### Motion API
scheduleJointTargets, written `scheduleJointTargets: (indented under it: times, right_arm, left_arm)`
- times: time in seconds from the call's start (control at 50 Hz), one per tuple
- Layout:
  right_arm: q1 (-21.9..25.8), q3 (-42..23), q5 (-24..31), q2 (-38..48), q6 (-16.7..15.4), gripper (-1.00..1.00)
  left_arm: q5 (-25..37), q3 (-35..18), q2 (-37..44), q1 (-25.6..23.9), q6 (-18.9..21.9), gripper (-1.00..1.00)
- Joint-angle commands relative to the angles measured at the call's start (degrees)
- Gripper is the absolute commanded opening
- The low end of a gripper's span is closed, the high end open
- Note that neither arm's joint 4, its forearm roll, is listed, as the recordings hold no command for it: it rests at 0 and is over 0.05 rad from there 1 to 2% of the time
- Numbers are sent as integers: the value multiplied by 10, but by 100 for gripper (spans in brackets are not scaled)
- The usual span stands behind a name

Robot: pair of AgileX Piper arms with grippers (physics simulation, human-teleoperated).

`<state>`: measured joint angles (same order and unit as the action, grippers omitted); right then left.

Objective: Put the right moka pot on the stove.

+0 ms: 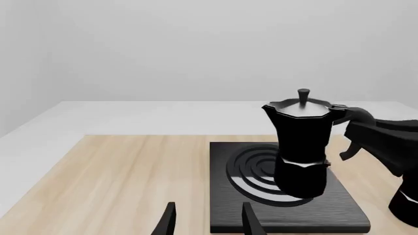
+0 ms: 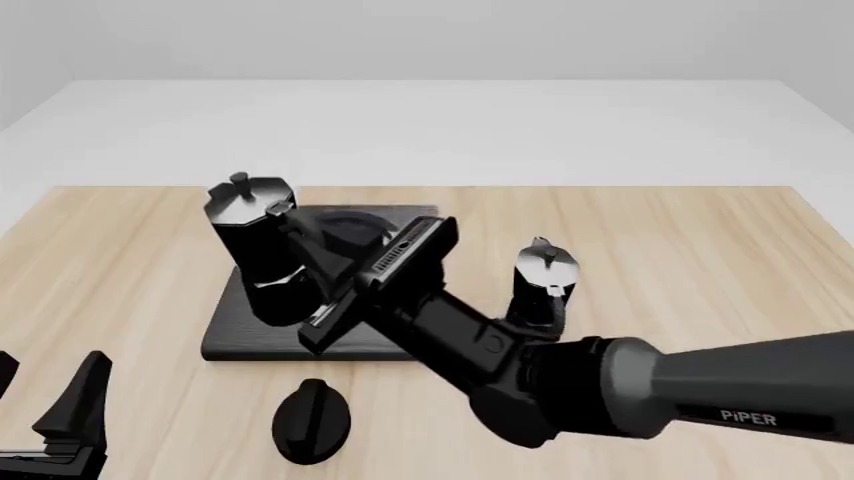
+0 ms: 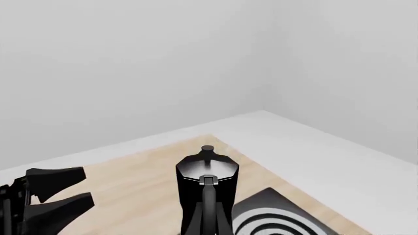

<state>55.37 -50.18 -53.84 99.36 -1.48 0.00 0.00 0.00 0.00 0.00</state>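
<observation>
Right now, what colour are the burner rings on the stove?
Silver-grey burner rings on the black stove, clearest in the left wrist view.

A bare simulated test space, not a real kitchen: a pale wooden worktop on a featureless grey-white floor (flat rendered surfaces), with a stove slab.

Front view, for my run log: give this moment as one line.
right pincer: at pot handle, grip unclear | pot: tilted above stove | second pot: on table | left pincer: open, idle

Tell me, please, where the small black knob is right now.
In the front view, the knob lies on the wooden table just near of the stove, between the left gripper and the right arm.
</observation>
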Motion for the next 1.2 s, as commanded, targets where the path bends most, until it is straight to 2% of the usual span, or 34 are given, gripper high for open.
scheduleJointTargets:
  times: [0.02, 0.44, 1.0, 1.2]
  right_arm:
    - [-7, -26, -26, 24, 5, -100]
    - [-22, -71, -48, 92, 11, -100]
    - [-78, -209, -28, 206, 0, -100]
    - [-92, -251, -19, 247, 10, -100]
  left_arm:
    - [0, 0, 0, 0, 0, 100]
    - [0, 0, 0, 0, 0, 100]
    - [0, 0, 0, 0, 0, 100]
    - [0, 0, 0, 0, 0, 100]
